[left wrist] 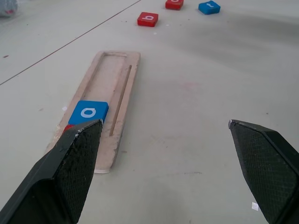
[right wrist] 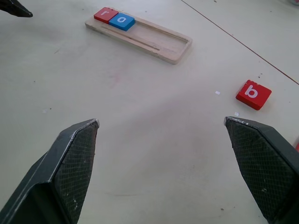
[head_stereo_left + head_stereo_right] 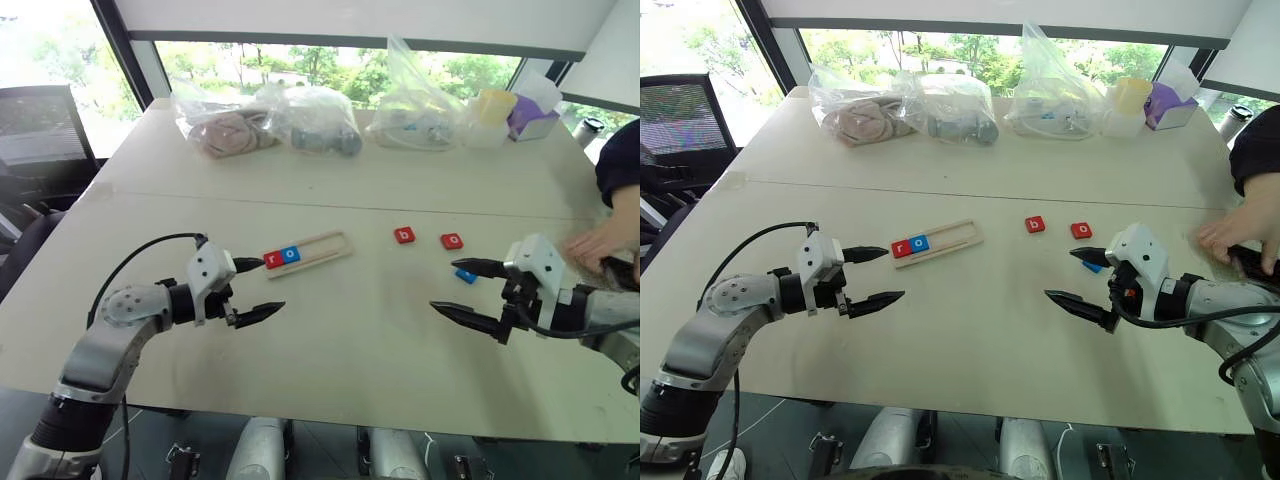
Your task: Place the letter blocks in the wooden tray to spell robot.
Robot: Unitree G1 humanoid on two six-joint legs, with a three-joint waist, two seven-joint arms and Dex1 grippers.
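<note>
Low in the frame, the left gripper (image 3: 252, 290) and right gripper (image 3: 468, 293) hover over the pale tabletop (image 3: 340, 340), jaws spread wide and empty. Just beyond the left one, the long pale wooden tray (image 3: 318, 246) holds a red "r" tile (image 3: 273, 259) and blue "o" tile (image 3: 290, 254) at its left end. Right of centre lie a red "b" tile (image 3: 404, 235), red "o" tile (image 3: 452, 241) and blue tile (image 3: 466, 275), the last just beside the right jaws. At the right edge, a person's hand (image 3: 600, 243) rests close by; a reach there risks collision, or picking "o" before "b".
</note>
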